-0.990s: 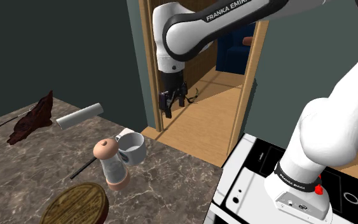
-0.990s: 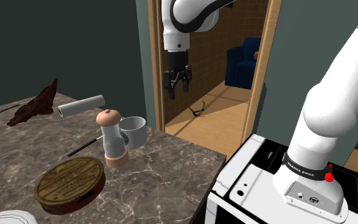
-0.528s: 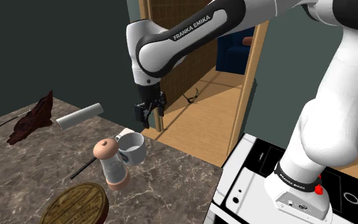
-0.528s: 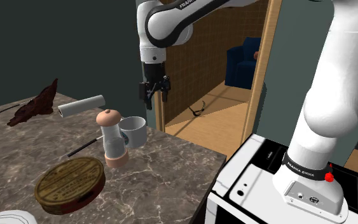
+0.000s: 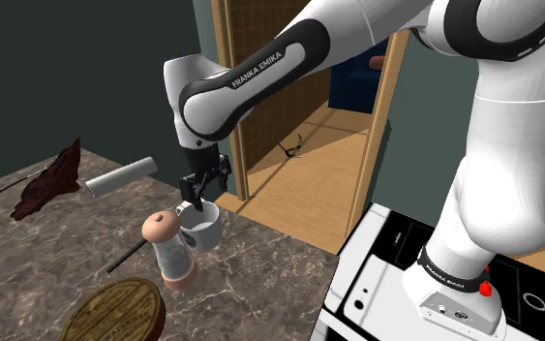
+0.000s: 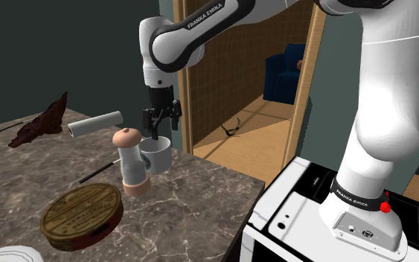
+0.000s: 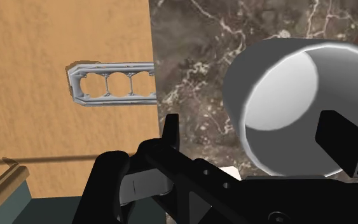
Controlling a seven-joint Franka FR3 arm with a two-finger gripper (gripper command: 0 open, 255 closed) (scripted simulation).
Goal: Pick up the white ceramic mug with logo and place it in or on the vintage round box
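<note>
Hand (image 5: pixel 195 197) is hovering just above the white mug (image 5: pixel 202 228), fingers standing wide apart and gripping nothing. In the wrist view, one finger (image 7: pixel 171 135) is sitting outside the mug's wall while the other is hanging over its open mouth, so a pinch on the rim wall is looking likely.

The mug is standing upright near the far right edge of the marbled surface (image 5: pixel 260 266), close to the doorway. I'm judging it stiff, smooth and somewhat slippery, light enough but chippable. That thin wall is asking for a square, firm squeeze.

Crowding it on the shoulder view's left is a clear grinder with a pinkish cap (image 5: pixel 168 250), just beside the mug. The round box (image 5: pixel 115 310) is waiting nearer, past the grinder, so any carry is needing height over that cap. A white roll (image 5: pixel 120 176) and a dark brown lump (image 5: pixel 49 182) are lying well apart, far left.
</note>
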